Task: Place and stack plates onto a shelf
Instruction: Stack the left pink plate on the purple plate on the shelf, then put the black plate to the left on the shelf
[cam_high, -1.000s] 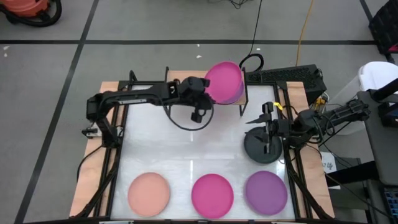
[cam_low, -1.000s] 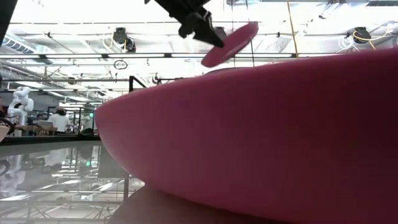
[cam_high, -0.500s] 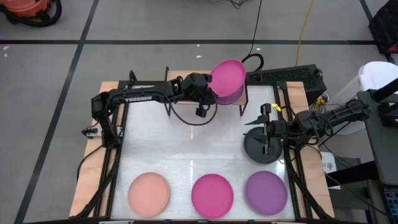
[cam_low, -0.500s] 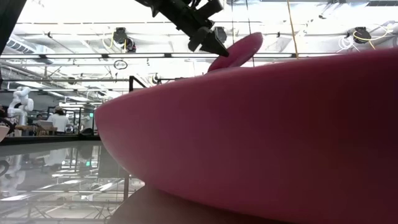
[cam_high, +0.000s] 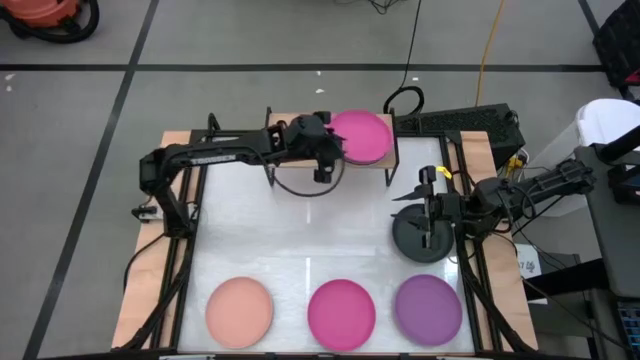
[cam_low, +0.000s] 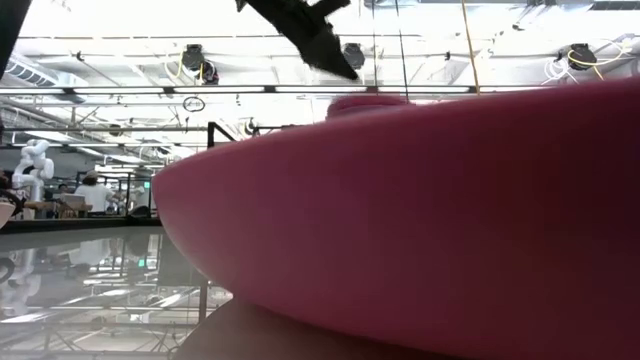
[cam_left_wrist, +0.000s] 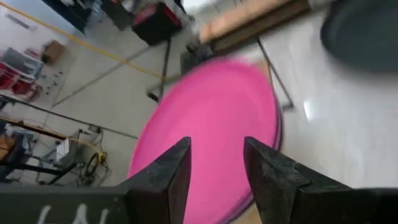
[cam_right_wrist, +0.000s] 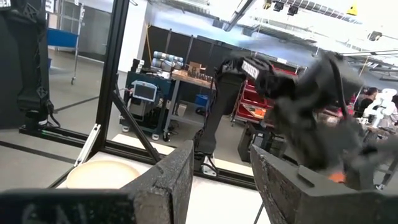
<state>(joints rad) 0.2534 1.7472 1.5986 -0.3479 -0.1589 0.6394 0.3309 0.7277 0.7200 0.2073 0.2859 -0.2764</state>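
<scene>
Apparently light, stiff and slick, the magenta plate (cam_high: 360, 137) lies on the shelf (cam_high: 391, 160) at the high view's upper centre, atop a purple one, the left end effector (cam_high: 335, 150) spread beside its rim, the sensible pinch point; right end effector (cam_high: 432, 205) spread.

The left arm is moving, stretched across the table's far side, its gripper (cam_high: 331, 152) with fingers (cam_left_wrist: 166, 180) parted. The right gripper (cam_high: 428, 208) is being kept at the right edge, fingers (cam_right_wrist: 166, 180) apart.
</scene>
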